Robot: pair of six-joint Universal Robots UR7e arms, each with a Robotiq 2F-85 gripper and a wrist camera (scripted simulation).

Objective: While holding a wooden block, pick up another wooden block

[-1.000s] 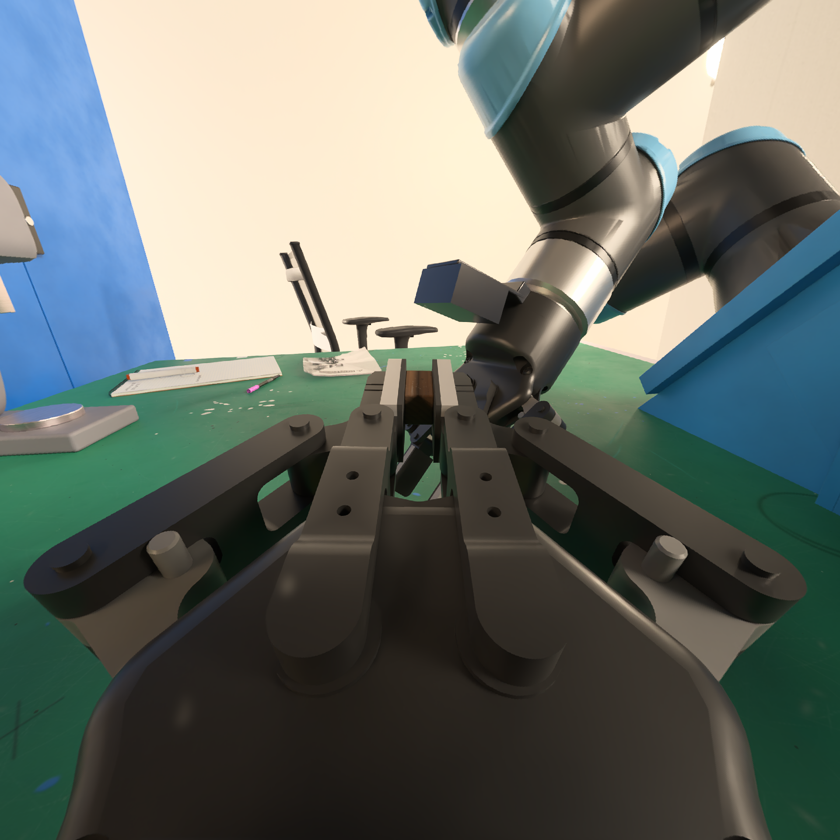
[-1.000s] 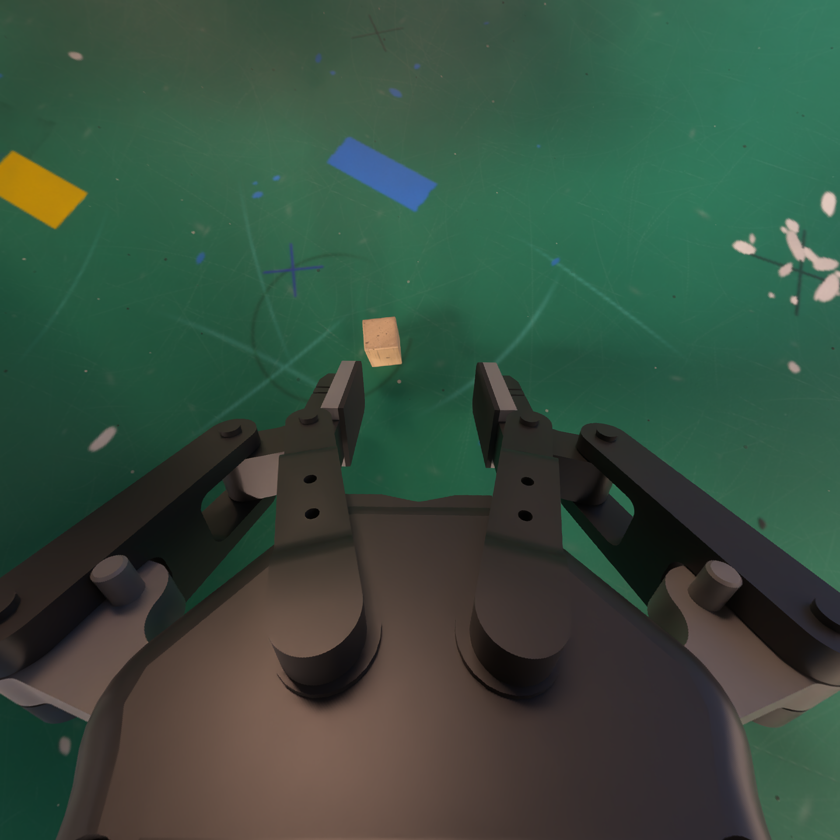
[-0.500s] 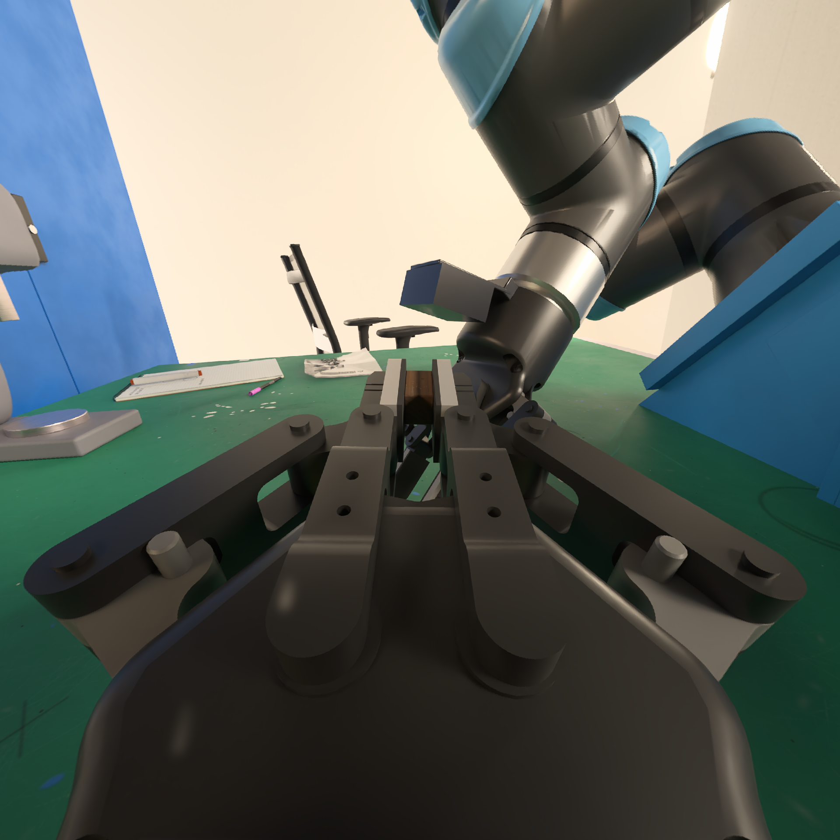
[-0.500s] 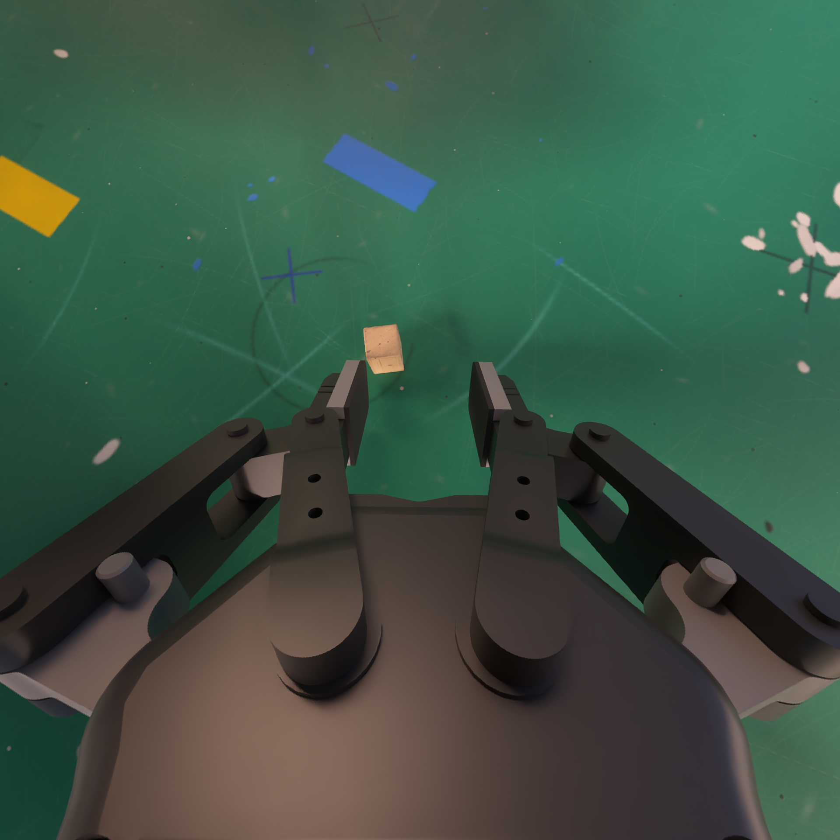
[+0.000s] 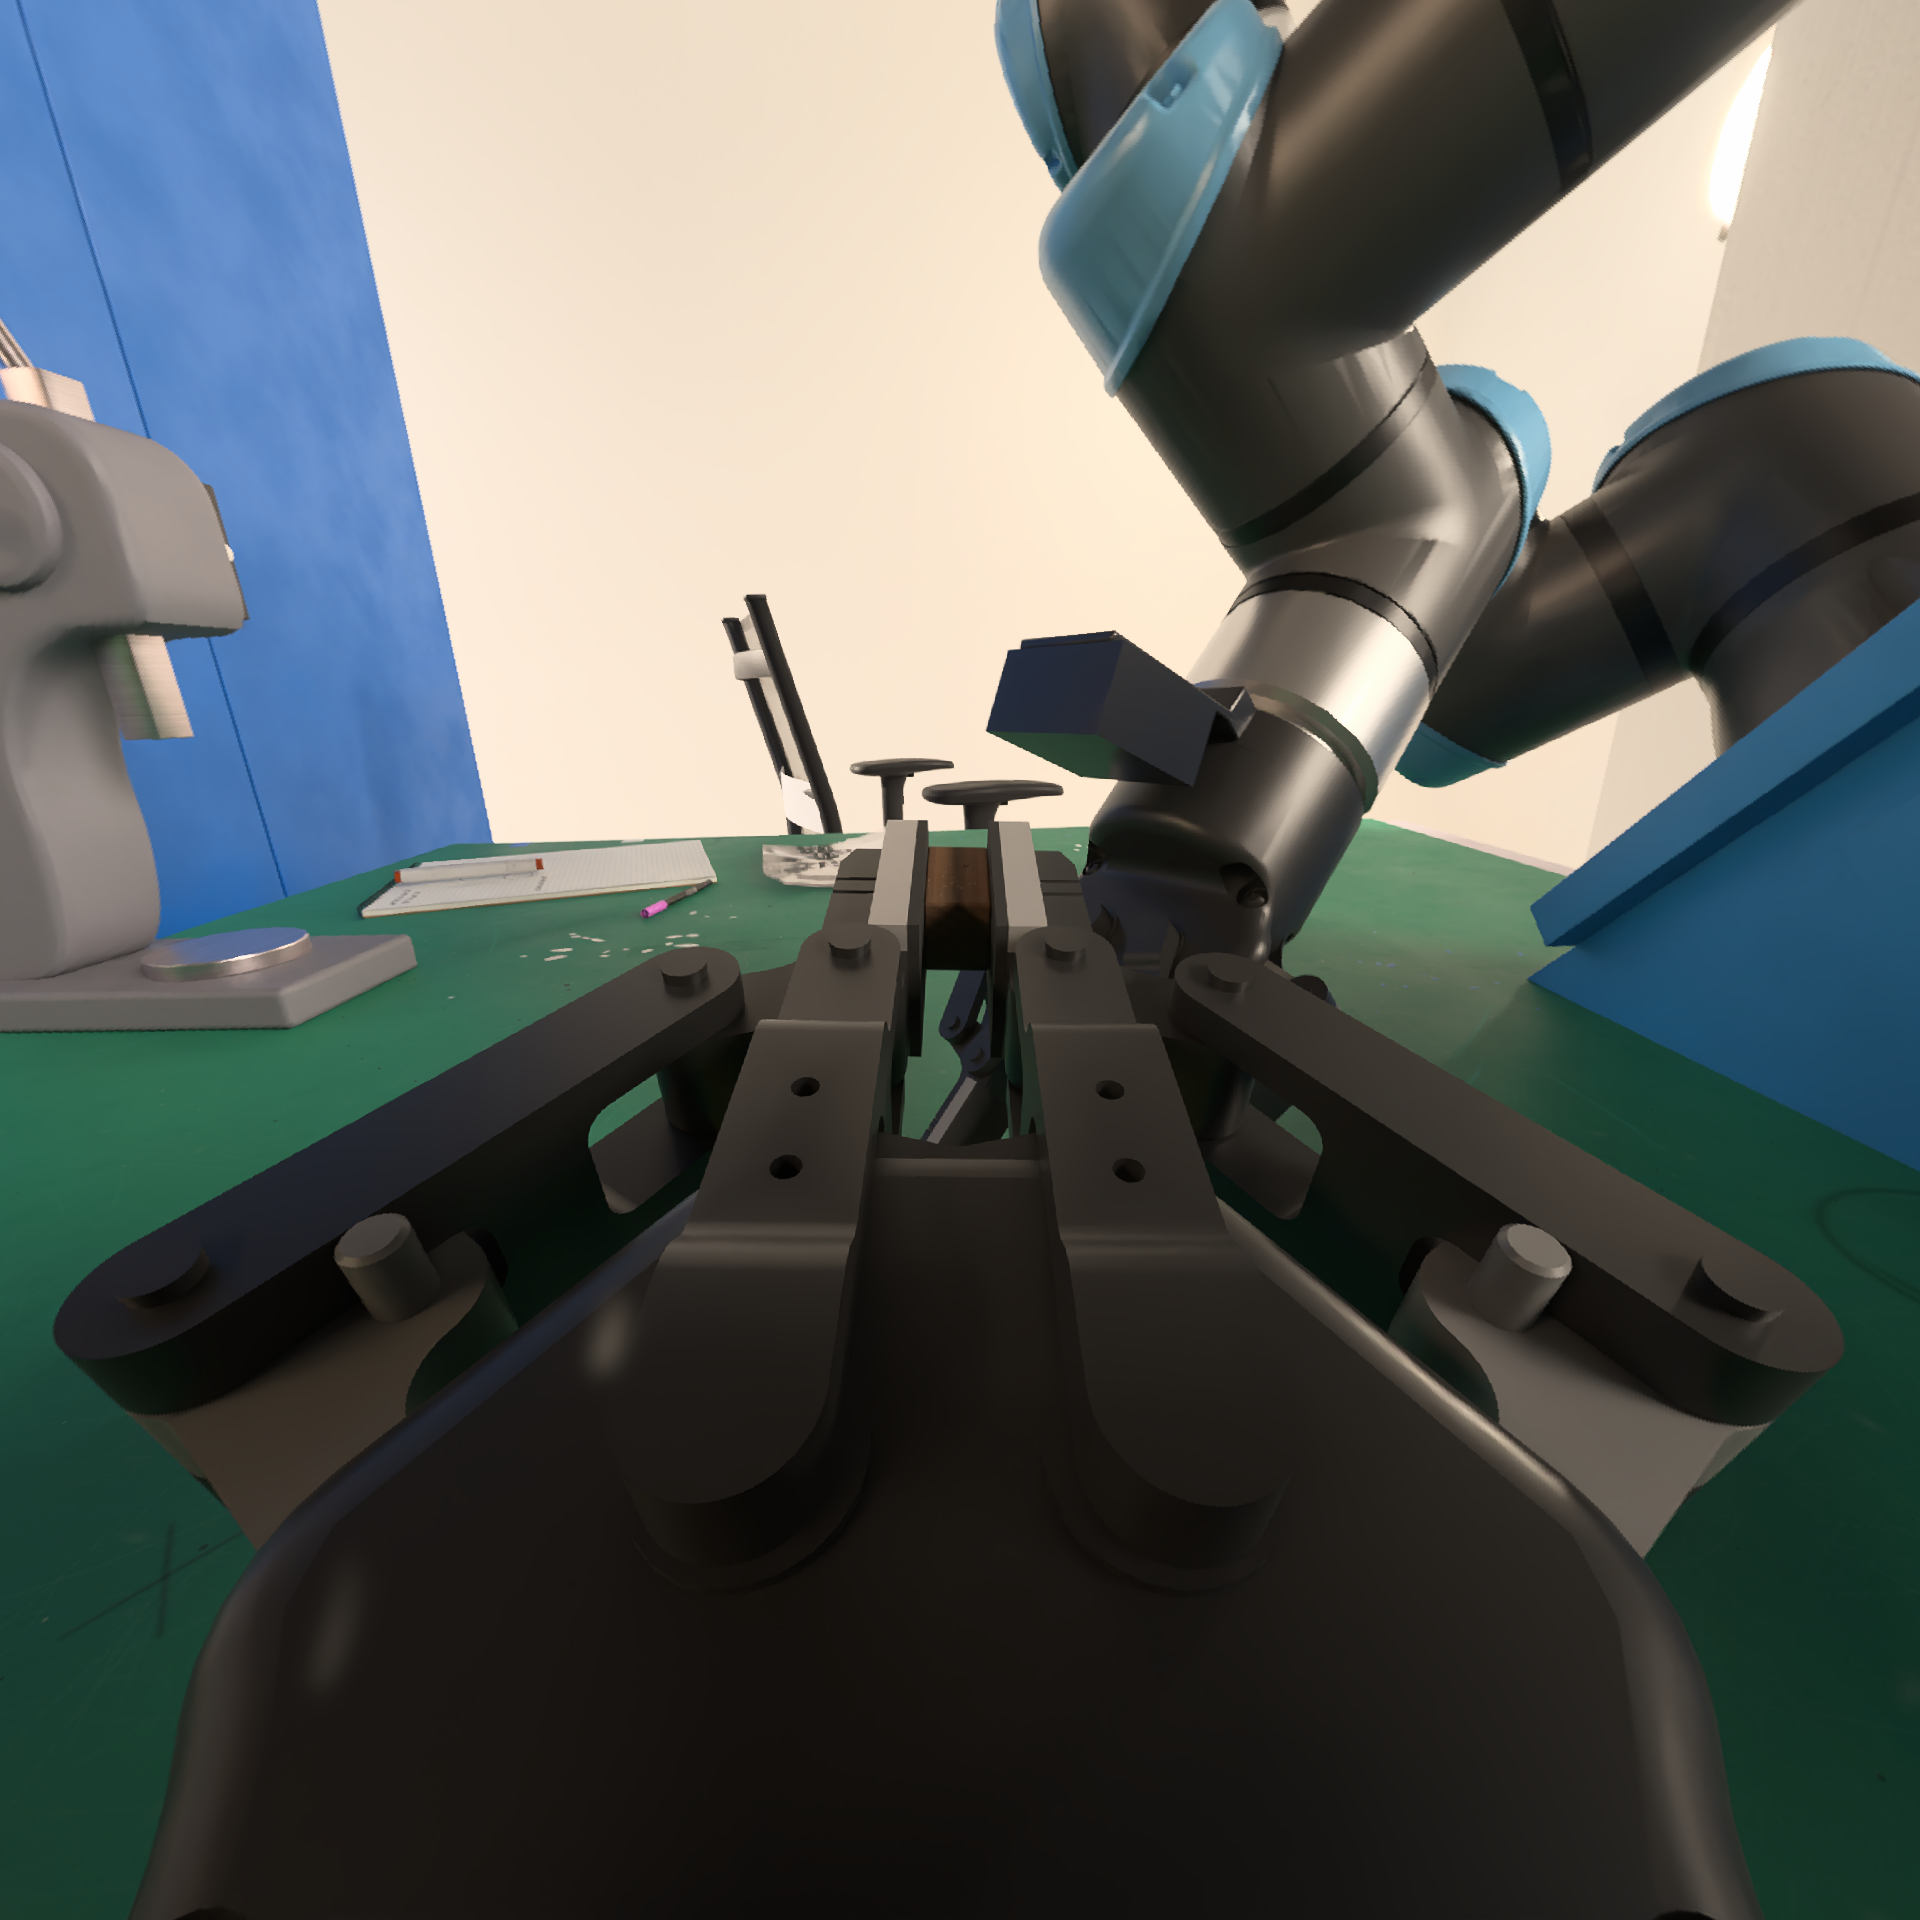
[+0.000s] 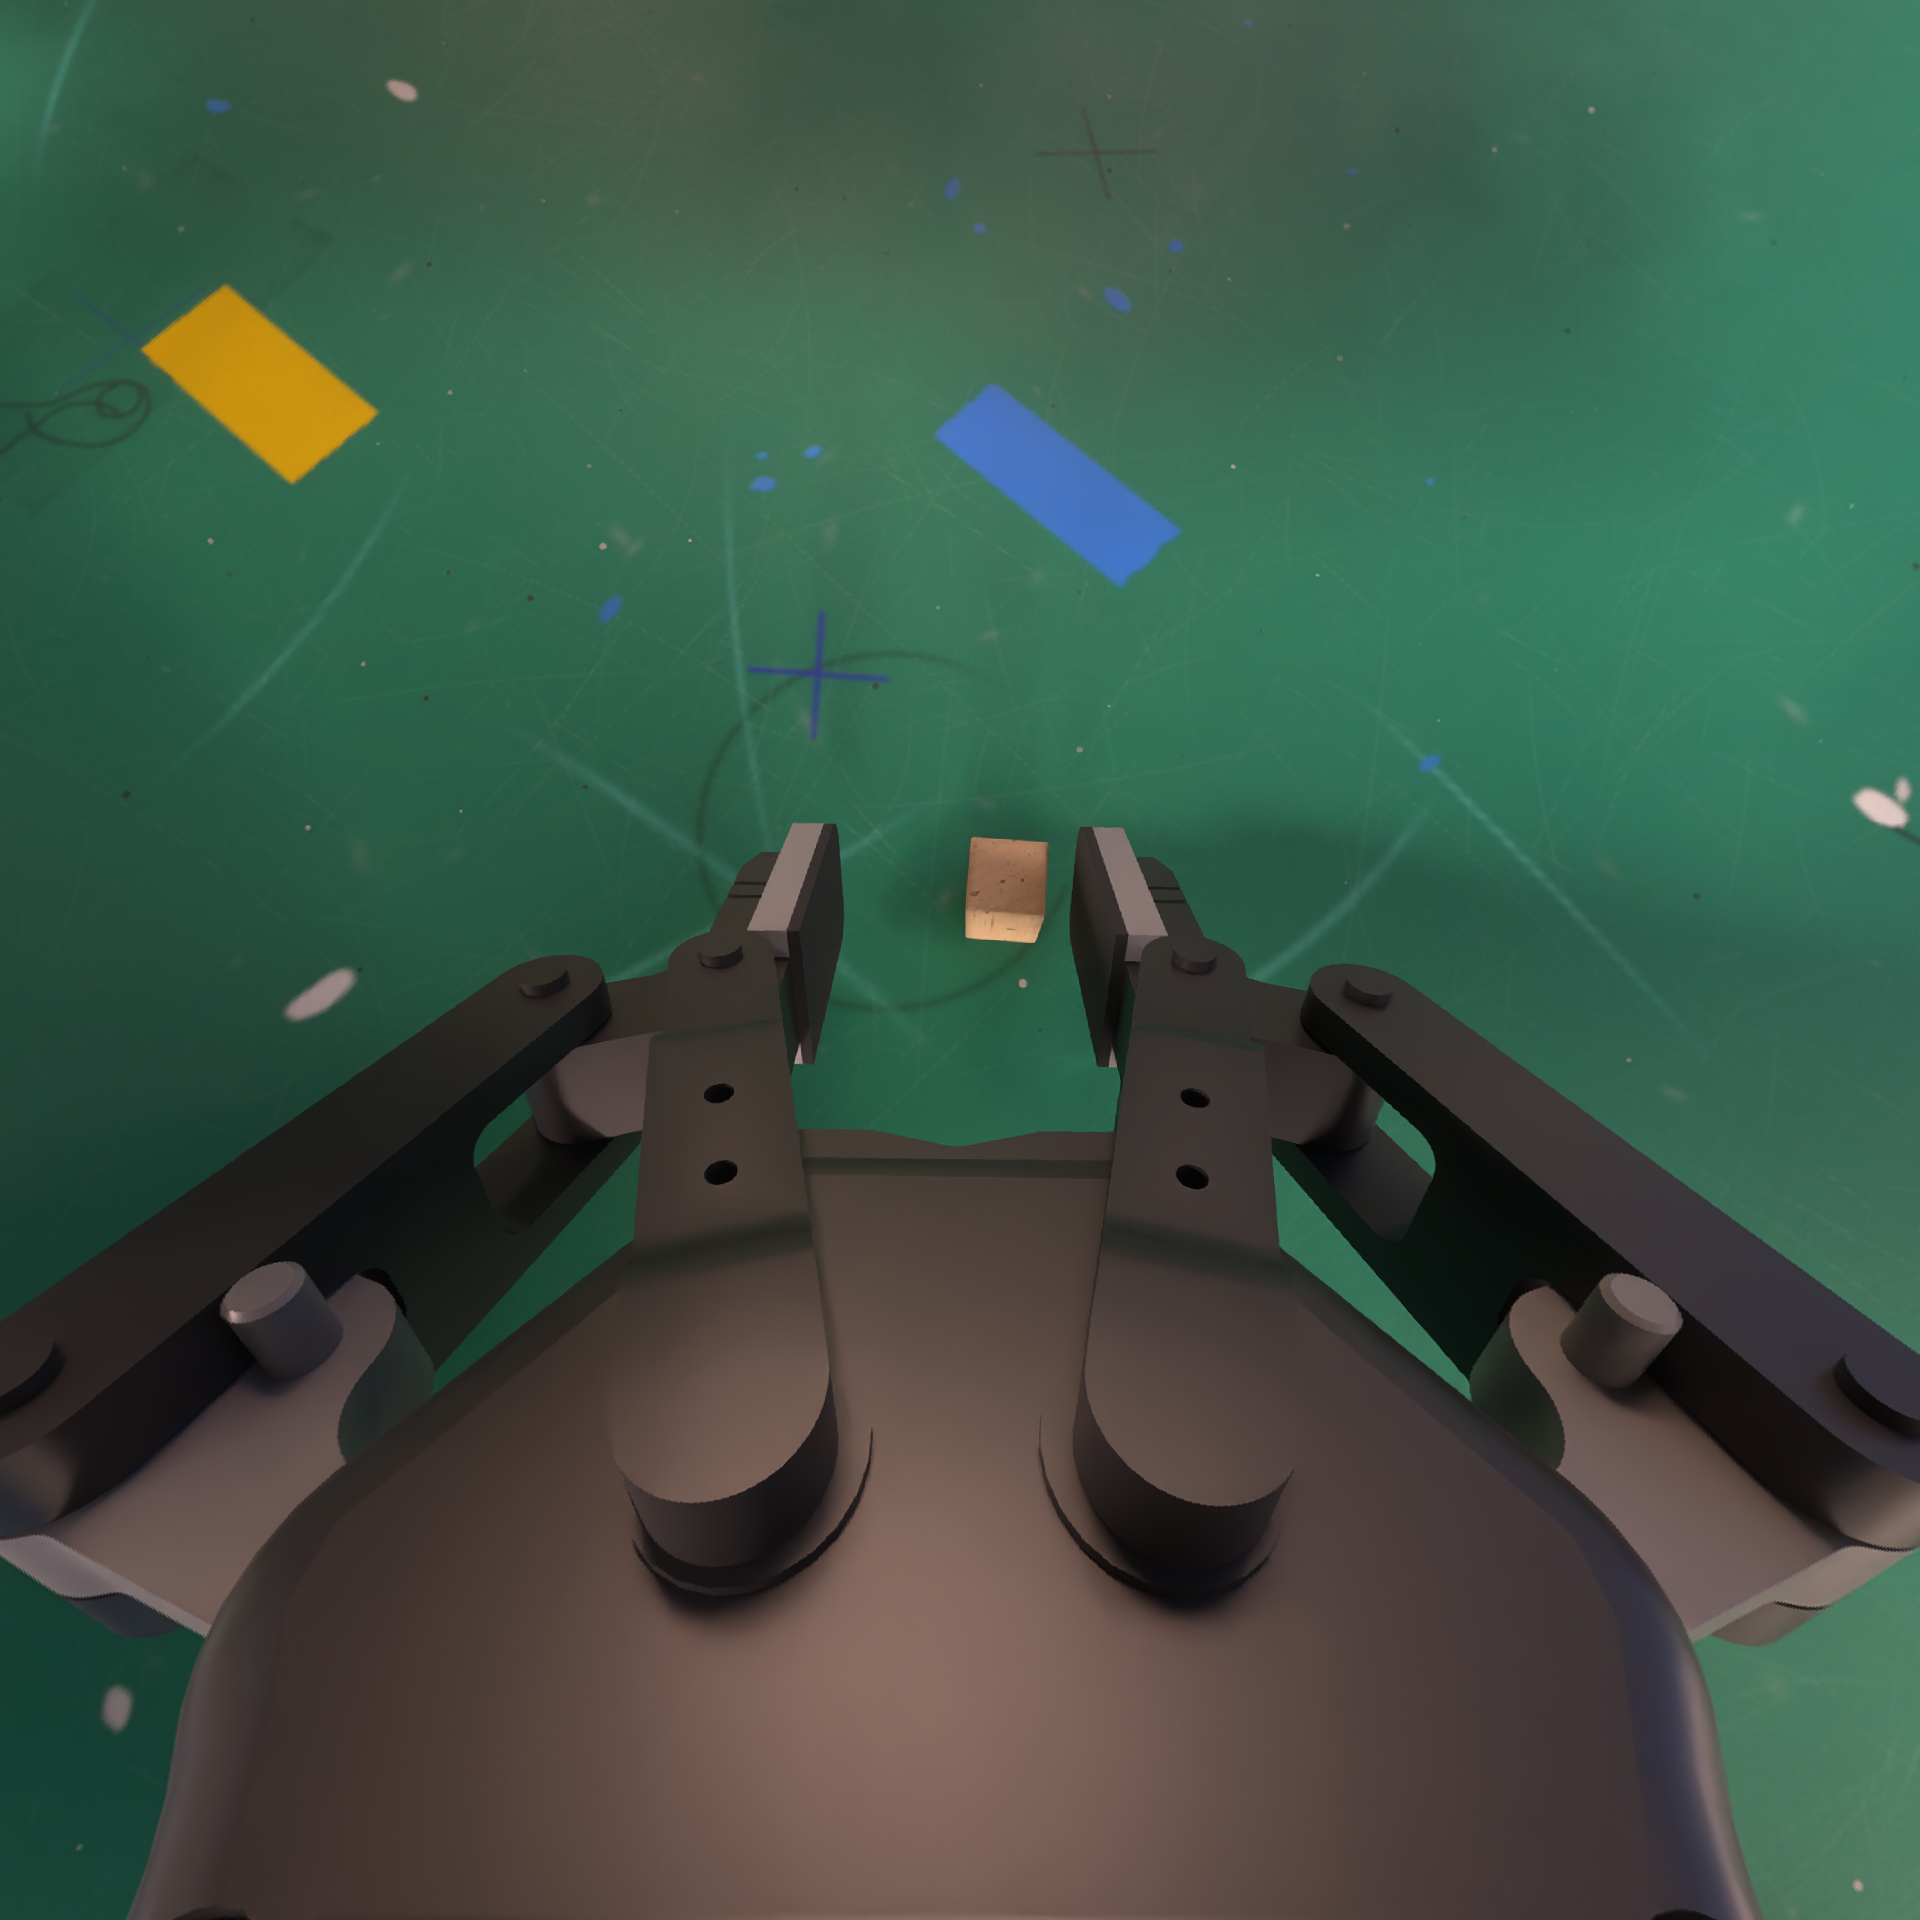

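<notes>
My left gripper point(image 5: 958, 883) is shut on a dark brown wooden block point(image 5: 958, 902) and holds it above the green table. In the right wrist view a pale wooden block point(image 6: 1005, 888) lies on the green table point(image 6: 1455, 520). My right gripper point(image 6: 956, 914) is open and empty above it, looking down. The pale block shows between the two fingertips, closer to the right finger point(image 6: 1107, 935) than to the left finger point(image 6: 810, 925). The right arm point(image 5: 1299, 665) shows just beyond the left gripper in the left wrist view.
A grey stand point(image 5: 114, 790) on a base plate sits at the left. A white pad point(image 5: 551, 878) and a pink pen point(image 5: 675, 899) lie at the back. A blue box point(image 5: 1766, 914) stands at the right. Yellow tape point(image 6: 260, 382) and blue tape point(image 6: 1055, 483) mark the table.
My right gripper has shifted left, so the pale block went from beside the left fingertip to between the fingers. The right arm has moved in the left wrist view. The left gripper still holds its block.
</notes>
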